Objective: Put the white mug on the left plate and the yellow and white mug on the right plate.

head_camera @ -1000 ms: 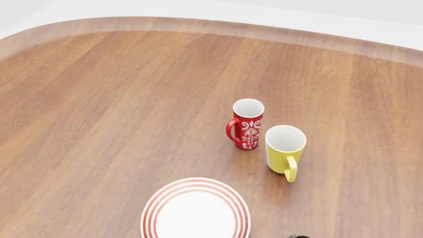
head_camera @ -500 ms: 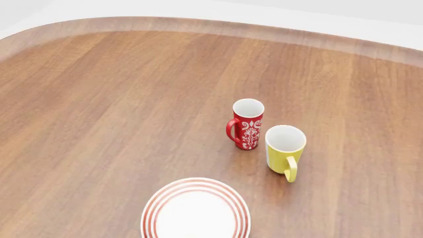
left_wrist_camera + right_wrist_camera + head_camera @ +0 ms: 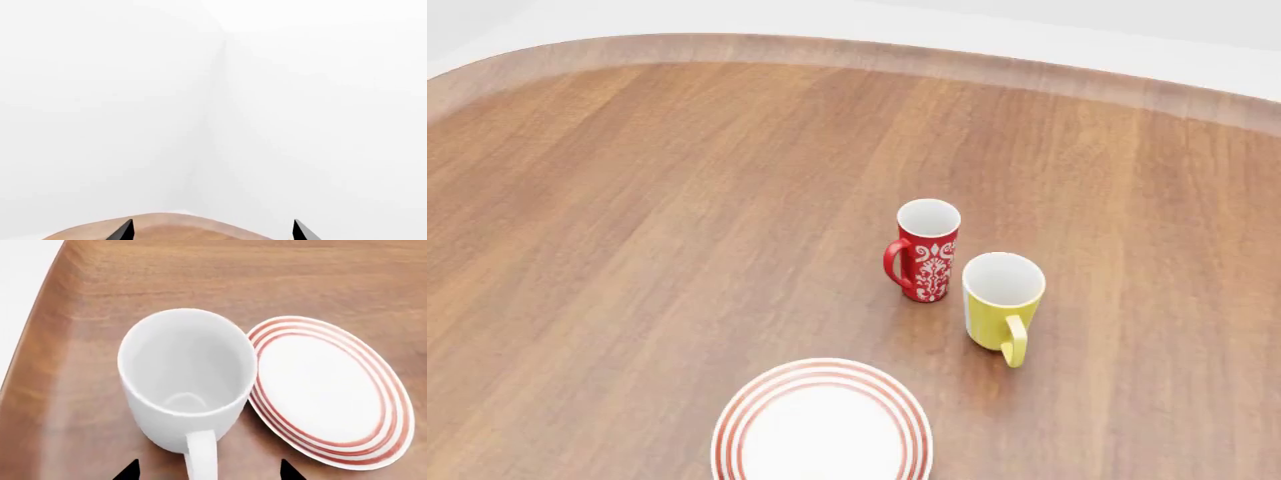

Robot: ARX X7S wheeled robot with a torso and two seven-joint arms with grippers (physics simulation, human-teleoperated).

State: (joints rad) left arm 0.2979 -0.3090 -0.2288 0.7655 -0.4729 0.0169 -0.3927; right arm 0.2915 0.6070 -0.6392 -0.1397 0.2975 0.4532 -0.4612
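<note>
the right hand [image 3: 208,471] is hovering spread open, empty, above the large tapered white mug [image 3: 187,385] standing upright on the counter [image 3: 200,275] beside a red-ringed plate [image 3: 327,390]. left hand [image 3: 212,231] is open, empty.

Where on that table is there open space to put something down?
The table is bare over its whole left and far side in the head view. It is crowded where the red mug and the yellow mug stand close together, with a plate nearer. In the right wrist view, the white mug stands beside another plate.
</note>
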